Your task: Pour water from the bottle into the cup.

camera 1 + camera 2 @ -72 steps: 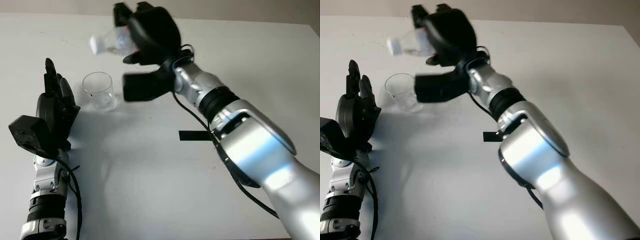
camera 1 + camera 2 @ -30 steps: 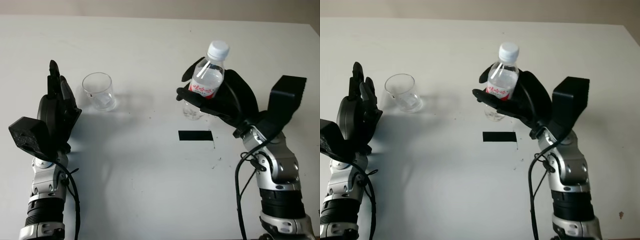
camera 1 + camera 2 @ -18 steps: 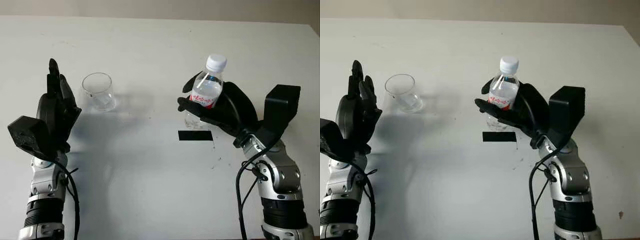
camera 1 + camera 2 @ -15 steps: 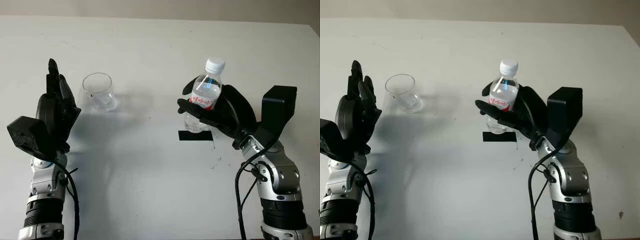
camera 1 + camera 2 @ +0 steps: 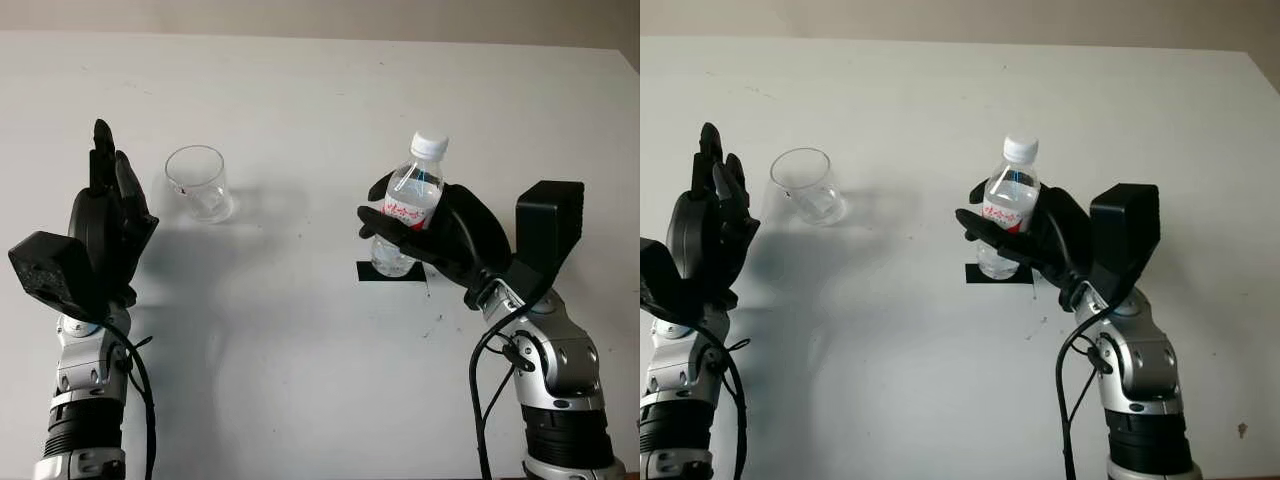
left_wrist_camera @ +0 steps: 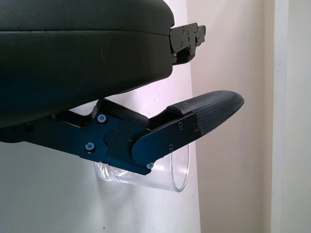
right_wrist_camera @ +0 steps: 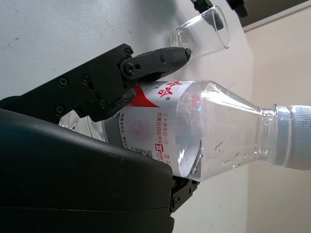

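The right hand [image 5: 450,240] grasps the upright capped bottle [image 5: 408,205] over the black tape [image 5: 390,272], while the left hand [image 5: 105,225], released, waits at the cup's [image 5: 198,183] eight o'clock.

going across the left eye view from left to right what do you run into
Left hand, open, at the left → clear cup → water bottle standing over the black tape mark → right hand, wrapped around the bottle.
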Motion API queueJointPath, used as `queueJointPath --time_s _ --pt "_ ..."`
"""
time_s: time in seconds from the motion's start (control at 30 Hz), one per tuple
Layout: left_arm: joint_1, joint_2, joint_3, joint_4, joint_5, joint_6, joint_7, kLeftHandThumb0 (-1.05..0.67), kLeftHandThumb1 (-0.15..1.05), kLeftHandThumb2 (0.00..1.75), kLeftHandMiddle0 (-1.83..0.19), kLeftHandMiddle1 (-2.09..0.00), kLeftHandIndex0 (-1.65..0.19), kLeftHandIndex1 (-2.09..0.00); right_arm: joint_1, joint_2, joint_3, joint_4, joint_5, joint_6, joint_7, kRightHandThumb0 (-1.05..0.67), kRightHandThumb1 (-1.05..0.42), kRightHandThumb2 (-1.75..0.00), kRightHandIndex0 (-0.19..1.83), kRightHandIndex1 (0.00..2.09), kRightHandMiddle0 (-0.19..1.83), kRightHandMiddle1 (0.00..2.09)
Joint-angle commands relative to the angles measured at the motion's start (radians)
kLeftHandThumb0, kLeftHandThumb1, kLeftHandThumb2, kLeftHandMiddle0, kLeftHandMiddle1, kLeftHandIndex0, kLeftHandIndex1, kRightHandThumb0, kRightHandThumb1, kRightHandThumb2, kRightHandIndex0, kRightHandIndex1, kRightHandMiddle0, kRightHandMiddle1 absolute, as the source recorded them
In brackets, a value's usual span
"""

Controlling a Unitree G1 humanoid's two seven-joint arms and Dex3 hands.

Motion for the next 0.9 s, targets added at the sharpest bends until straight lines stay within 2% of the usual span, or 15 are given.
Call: queueJointPath --time_s 0.0,0.07,0.27,0.43,0.47,0.5,0.53,0.63,0.7,0.87 --pt "0.015 0.017 0.008 -0.021 0.003 0.003 0.0 -0.75 1.05 0.83 0.19 0.0 0.19 0.0 0.006 -0.002 0.007 -0.025 -0.007 0.002 -0.004 -0.17 -1.05 -0.4 1.8 2.09 1.38 2.09" --pt "0.016 0.018 0.006 -0.027 0.007 0.005 0.001 -0.74 1.05 0.84 0.19 0.0 0.19 0.0 0.012 -0.004 0.02 -0.023 -0.026 -0.015 -0.007 -0.17 -1.05 -0.4 1.83 2.09 1.49 2.09" --pt "0.017 0.018 0.008 -0.031 0.002 0.011 0.005 -0.74 1.05 0.83 0.19 0.0 0.19 0.0 0.036 -0.01 0.061 -0.026 -0.088 -0.04 -0.013 -0.16 -1.05 -0.39 1.83 2.09 1.58 2.09" --pt "0.015 0.016 0.006 -0.032 0.003 0.009 0.009 -0.73 1.05 0.85 0.19 0.0 0.19 0.0 0.062 -0.03 0.099 -0.013 -0.139 -0.107 0.016 -0.16 -1.05 -0.39 1.83 2.09 1.81 2.09" --pt "0.015 0.017 0.007 -0.03 0.002 0.006 0.008 -0.73 1.05 0.85 0.19 0.0 0.19 0.0 0.068 -0.04 0.109 -0.006 -0.153 -0.131 0.028 -0.17 -1.05 -0.37 1.75 2.09 1.77 2.09" --pt "0.015 0.017 0.007 -0.029 0.002 0.006 0.008 -0.74 1.05 0.85 0.19 0.0 0.19 0.0 0.072 -0.047 0.116 0.0 -0.162 -0.149 0.04 -0.18 -1.05 -0.35 1.57 2.09 1.65 2.09" --pt "0.015 0.018 0.007 -0.031 0.002 0.008 0.009 -0.74 1.05 0.84 0.19 0.0 0.19 0.0 0.077 -0.051 0.12 0.008 -0.166 -0.166 0.055 -0.19 -1.05 -0.32 1.29 2.09 1.34 2.09" --pt "0.015 0.018 0.011 -0.029 -0.003 0.008 0.006 -0.74 1.05 0.84 0.19 0.0 0.19 0.0 0.091 -0.051 0.119 0.017 -0.163 -0.177 0.081 -0.25 -1.05 -0.23 0.76 2.09 0.57 2.09" --pt "0.013 0.02 0.012 -0.026 -0.003 0.006 0.007 -0.74 1.05 0.84 0.19 0.0 0.19 0.0 0.102 -0.049 0.118 0.015 -0.162 -0.176 0.087 -0.29 -1.05 -0.17 0.54 2.09 0.31 2.09" --pt "0.012 0.023 0.018 -0.022 -0.008 0.003 -0.001 -0.73 1.05 0.84 0.19 0.0 0.19 0.0 0.131 -0.044 0.109 0.006 -0.151 -0.162 0.093 -0.36 -1.05 -0.12 0.26 2.09 0.08 2.09"
